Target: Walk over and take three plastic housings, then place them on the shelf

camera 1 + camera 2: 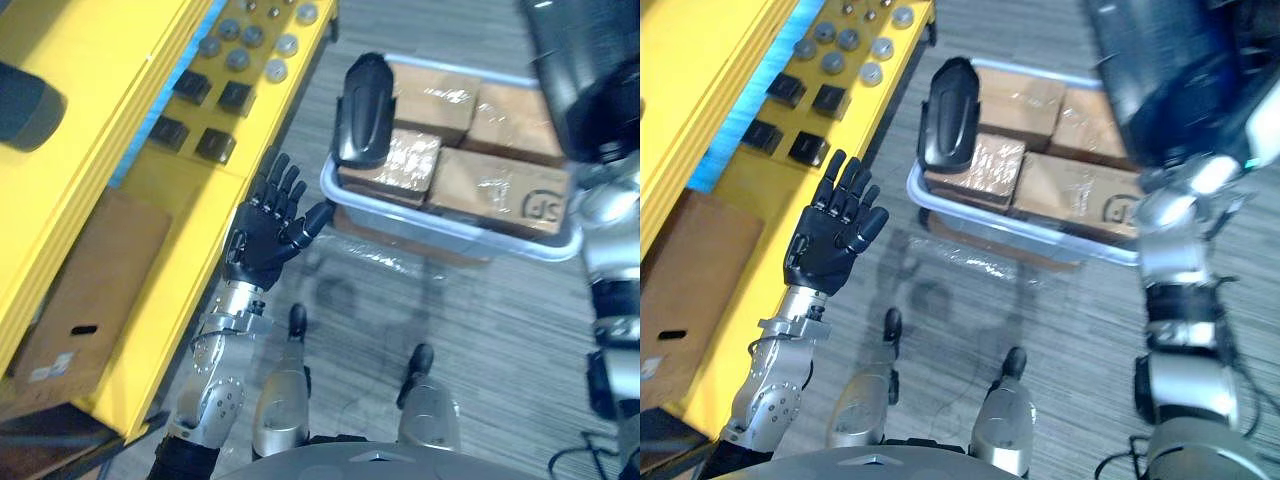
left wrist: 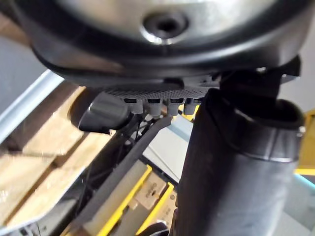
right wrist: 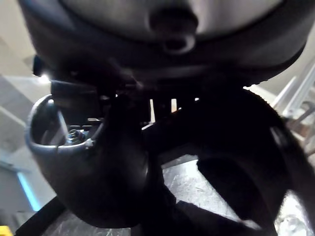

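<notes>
The left hand (image 1: 262,232) is held up with palm open and fingers spread straight, holding nothing. It hangs between the yellow shelf (image 1: 190,245) on its left and a pale bin (image 1: 440,236) on its right. The thumb tip is just beside the bin's near left corner; I cannot tell whether it touches.

A black housing (image 1: 365,108) lies in the bin at the left edge, past the hand and apart from it. It is long and rounded, and rests on top of the boxes (image 1: 500,185) packed inside. These are brown, wrapped in shiny film, and fill the bin from edge to edge. The left wrist view shows a dark rounded body with a raised rim close beside the fingers, but what it is I cannot tell.

The right hand (image 3: 162,59) is at the end of the right arm, which rises at the bin's right edge into a dark bulk (image 1: 1170,70) near the camera. Whether that hand grips anything cannot be told.

On the level below the shelf's top, near its right edge, sit black square parts (image 1: 235,97) and, farther off, grey discs (image 1: 250,35). A flat carton (image 1: 90,290) lies on the shelf's lower level. The bin stands on the grey striped floor (image 1: 480,330).
</notes>
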`<state>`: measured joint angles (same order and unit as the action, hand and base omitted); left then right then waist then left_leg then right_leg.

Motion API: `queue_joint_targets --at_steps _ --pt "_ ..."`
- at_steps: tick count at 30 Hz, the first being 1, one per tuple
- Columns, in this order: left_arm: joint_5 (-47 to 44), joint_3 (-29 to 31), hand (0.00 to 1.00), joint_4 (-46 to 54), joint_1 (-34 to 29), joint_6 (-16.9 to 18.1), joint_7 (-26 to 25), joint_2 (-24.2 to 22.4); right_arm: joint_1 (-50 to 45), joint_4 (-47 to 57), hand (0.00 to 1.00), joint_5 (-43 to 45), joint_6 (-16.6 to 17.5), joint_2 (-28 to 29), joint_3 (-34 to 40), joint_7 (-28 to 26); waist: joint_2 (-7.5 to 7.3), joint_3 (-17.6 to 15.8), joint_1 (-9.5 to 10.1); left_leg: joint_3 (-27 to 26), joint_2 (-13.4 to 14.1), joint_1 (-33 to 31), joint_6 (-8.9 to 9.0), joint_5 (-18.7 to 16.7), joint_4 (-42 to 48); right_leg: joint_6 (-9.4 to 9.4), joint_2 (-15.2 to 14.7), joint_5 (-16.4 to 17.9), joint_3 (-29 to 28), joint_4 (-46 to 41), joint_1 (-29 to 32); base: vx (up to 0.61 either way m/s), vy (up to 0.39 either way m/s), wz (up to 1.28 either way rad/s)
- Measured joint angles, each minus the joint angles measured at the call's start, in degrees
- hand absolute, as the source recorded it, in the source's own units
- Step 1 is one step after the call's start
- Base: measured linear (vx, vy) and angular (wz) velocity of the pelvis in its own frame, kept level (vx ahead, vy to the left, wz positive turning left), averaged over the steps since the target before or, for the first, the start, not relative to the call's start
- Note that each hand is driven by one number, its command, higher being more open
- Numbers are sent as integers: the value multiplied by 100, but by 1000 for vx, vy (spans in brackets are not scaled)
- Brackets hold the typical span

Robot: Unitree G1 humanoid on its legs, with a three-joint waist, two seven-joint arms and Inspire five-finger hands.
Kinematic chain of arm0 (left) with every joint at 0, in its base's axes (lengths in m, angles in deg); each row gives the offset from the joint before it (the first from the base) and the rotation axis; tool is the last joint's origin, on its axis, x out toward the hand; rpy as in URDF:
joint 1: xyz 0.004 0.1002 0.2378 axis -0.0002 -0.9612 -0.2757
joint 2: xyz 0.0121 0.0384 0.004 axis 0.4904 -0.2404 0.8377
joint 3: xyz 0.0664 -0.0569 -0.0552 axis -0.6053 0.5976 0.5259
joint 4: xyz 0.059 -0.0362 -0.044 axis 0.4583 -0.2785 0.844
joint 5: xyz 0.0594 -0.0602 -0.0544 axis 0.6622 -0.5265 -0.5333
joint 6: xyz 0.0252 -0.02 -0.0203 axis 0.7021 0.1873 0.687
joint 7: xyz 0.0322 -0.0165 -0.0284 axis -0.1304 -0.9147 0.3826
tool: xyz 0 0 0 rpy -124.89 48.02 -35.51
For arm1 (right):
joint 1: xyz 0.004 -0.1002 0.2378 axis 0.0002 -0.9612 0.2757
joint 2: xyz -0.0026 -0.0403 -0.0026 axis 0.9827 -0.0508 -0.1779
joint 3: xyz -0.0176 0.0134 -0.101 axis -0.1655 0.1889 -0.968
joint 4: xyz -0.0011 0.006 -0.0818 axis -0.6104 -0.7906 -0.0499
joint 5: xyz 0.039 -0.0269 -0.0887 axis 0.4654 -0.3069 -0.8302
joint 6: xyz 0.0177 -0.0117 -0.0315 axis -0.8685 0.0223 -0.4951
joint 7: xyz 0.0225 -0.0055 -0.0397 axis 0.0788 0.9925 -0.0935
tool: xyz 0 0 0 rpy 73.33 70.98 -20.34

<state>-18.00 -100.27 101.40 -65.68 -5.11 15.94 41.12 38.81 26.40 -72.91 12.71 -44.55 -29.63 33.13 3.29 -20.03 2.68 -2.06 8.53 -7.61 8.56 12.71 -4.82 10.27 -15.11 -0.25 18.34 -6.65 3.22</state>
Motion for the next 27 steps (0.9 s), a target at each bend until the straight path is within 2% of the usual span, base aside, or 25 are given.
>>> queue_joint_targets --at_steps 1,3,5,7,8,10,16,25,27 --pt "-157 -45 100 -46 111 -167 8 -5 -262 343 0 -185 37 366 -28 -50 -74 78 -11 -92 4 107 0 -7 -5 2 18 -46 -16 127 -128 90 -31 -23" --pt "-259 -100 100 -101 260 -370 46 -55 -433 543 0 -395 130 762 -169 -111 -109 194 -57 -216 6 225 2 -32 -14 15 28 -84 -46 246 -253 52 -31 -16" --pt "-274 -247 100 -243 446 -503 109 -133 -481 543 0 -439 148 1021 -447 -263 -66 476 -142 -320 9 264 6 -80 -31 27 37 -133 -68 359 -303 1 -10 -15" --pt "-385 -373 100 -430 713 -613 108 -186 -481 543 0 -443 150 1157 -654 -366 -59 520 -135 -419 17 464 12 -112 -33 25 47 -178 -152 442 -470 -32 -9 -23" --pt "-401 -456 100 -546 802 -636 108 -231 -492 543 0 -440 151 1293 -803 -447 -39 703 -195 -447 29 498 13 -140 -34 18 65 -219 -163 515 -515 -63 -15 -20" --pt "-401 -513 100 -563 815 -638 99 -300 -495 545 0 -422 202 1461 -903 -450 -30 853 -215 -495 55 528 18 -171 -34 5 100 -273 -208 611 -543 -49 -10 -14" --pt "-284 -722 100 -607 932 -716 106 -345 -730 650 0 -334 330 1910 -1448 -445 -30 1190 -209 -563 92 663 49 -245 -35 -12 150 -310 -257 784 -666 -59 -15 -8" --pt "61 -788 100 -658 932 -741 59 -337 -998 527 0 68 412 2309 -1807 -457 -82 1347 -147 -565 90 708 14 -217 -35 -56 150 -343 -251 818 -719 0 0 0" --pt "225 -806 100 -755 927 -741 -104 -337 -1058 349 0 120 436 2381 -1893 -411 -129 1495 -141 -567 83 704 18 -219 -34 -70 150 -365 -248 884 -736 20 -7 -1"
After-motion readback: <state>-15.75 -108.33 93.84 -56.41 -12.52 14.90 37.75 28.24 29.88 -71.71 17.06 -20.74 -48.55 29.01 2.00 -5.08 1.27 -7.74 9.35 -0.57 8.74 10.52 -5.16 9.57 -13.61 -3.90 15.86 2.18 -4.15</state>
